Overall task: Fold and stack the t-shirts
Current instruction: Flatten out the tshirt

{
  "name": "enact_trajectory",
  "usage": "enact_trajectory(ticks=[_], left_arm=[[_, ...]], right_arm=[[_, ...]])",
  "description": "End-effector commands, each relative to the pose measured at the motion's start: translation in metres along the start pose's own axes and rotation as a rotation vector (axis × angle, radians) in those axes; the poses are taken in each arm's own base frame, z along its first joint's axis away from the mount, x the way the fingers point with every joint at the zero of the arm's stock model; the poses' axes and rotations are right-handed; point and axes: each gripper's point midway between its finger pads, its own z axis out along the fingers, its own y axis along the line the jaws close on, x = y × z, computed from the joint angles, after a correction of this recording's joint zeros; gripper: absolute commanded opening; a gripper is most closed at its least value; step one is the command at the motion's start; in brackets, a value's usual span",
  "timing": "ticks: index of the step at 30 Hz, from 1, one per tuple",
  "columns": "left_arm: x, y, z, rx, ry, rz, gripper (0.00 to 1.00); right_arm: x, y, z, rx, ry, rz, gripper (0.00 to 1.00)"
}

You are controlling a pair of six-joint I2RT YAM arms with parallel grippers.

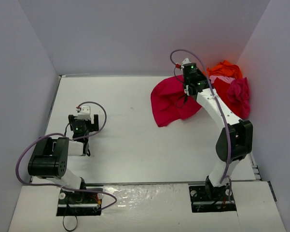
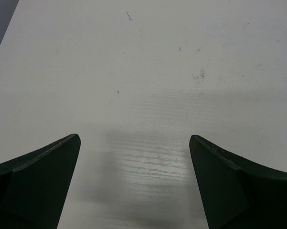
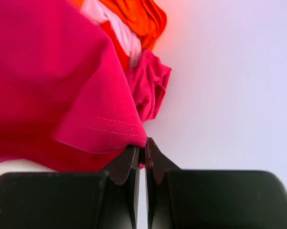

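Observation:
A crimson pink-red t-shirt (image 1: 171, 101) lies bunched and partly lifted at the back right of the table. My right gripper (image 1: 187, 90) is shut on its hemmed edge (image 3: 110, 129) and holds it up. To the right of it is a heap with an orange shirt (image 1: 224, 69), a pale pink shirt (image 1: 222, 77), a red shirt (image 1: 222, 88) and a magenta shirt (image 1: 239, 95). The heap also shows in the right wrist view: orange (image 3: 138, 16), pale pink (image 3: 115, 28), magenta (image 3: 150, 86). My left gripper (image 2: 134, 143) is open and empty above the bare table at the left.
The white table (image 1: 125, 140) is closed in by a grey back wall (image 1: 135, 34) and side walls. The shirt heap sits in the back right corner against the right wall (image 1: 270, 96).

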Motion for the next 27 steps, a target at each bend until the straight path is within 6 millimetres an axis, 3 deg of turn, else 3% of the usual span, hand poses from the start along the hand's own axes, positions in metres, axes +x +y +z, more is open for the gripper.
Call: enact_trajectory(ticks=[1, 3, 4, 7, 9, 11, 13, 14, 16, 18, 20, 21, 22, 24, 25, 26, 27], left_arm=[[-0.037, 0.003, 0.006, -0.006, -0.110, -0.030, 0.97], [-0.037, 0.003, 0.006, -0.005, -0.110, -0.030, 0.97], [-0.037, 0.003, 0.006, -0.005, -0.109, -0.030, 0.97], [-0.037, 0.003, 0.006, -0.005, -0.109, -0.030, 0.97], [-0.037, 0.003, 0.006, -0.006, -0.111, -0.030, 0.97], [-0.037, 0.003, 0.006, -0.006, -0.109, -0.031, 0.97], [-0.037, 0.003, 0.006, -0.007, -0.109, -0.030, 0.97], [-0.036, 0.003, 0.006, -0.007, -0.108, -0.030, 0.97], [-0.037, 0.003, 0.006, -0.007, -0.109, -0.030, 0.97], [-0.037, 0.003, 0.006, -0.008, -0.108, -0.030, 0.97], [-0.036, 0.003, 0.006, -0.008, -0.106, -0.029, 0.97], [-0.036, 0.003, 0.006, -0.008, -0.106, -0.029, 0.97], [-0.036, 0.003, 0.006, -0.007, -0.107, -0.030, 0.97], [-0.037, 0.004, 0.006, -0.010, -0.108, -0.030, 0.97], [-0.036, 0.004, 0.006, -0.010, -0.105, -0.030, 0.97], [-0.036, 0.003, 0.006, -0.010, -0.107, -0.030, 0.97], [-0.036, 0.003, 0.006, -0.008, -0.106, -0.029, 0.97]], right_arm=[[-0.059, 0.105, -0.078, -0.245, -0.231, -0.195, 0.00], [-0.075, 0.165, -0.132, -0.453, -0.354, -0.292, 0.00], [-0.080, 0.185, -0.158, -0.541, -0.400, -0.325, 0.00], [-0.104, 0.209, -0.225, -0.734, -0.510, -0.359, 0.00], [-0.116, 0.199, -0.269, -0.855, -0.573, -0.351, 0.00], [-0.144, 0.154, -0.313, -0.930, -0.710, -0.259, 0.00], [-0.165, 0.092, -0.332, -0.997, -0.844, -0.109, 0.00], [-0.170, 0.046, -0.330, -1.024, -0.907, -0.011, 0.00], [-0.163, -0.027, -0.319, -1.007, -0.987, 0.131, 0.00], [-0.132, -0.118, -0.280, -0.817, -1.005, 0.277, 0.00], [-0.105, -0.161, -0.223, -0.591, -0.934, 0.376, 0.00], [-0.086, -0.183, -0.206, -0.468, -0.886, 0.404, 0.00], [-0.068, -0.200, -0.192, -0.358, -0.815, 0.420, 0.00], [-0.036, -0.201, -0.147, -0.218, -0.626, 0.437, 0.00], [-0.021, -0.190, -0.125, -0.200, -0.556, 0.413, 0.00], [-0.007, -0.166, -0.104, -0.213, -0.488, 0.357, 0.00], [-0.001, -0.154, -0.092, -0.221, -0.449, 0.344, 0.00]])
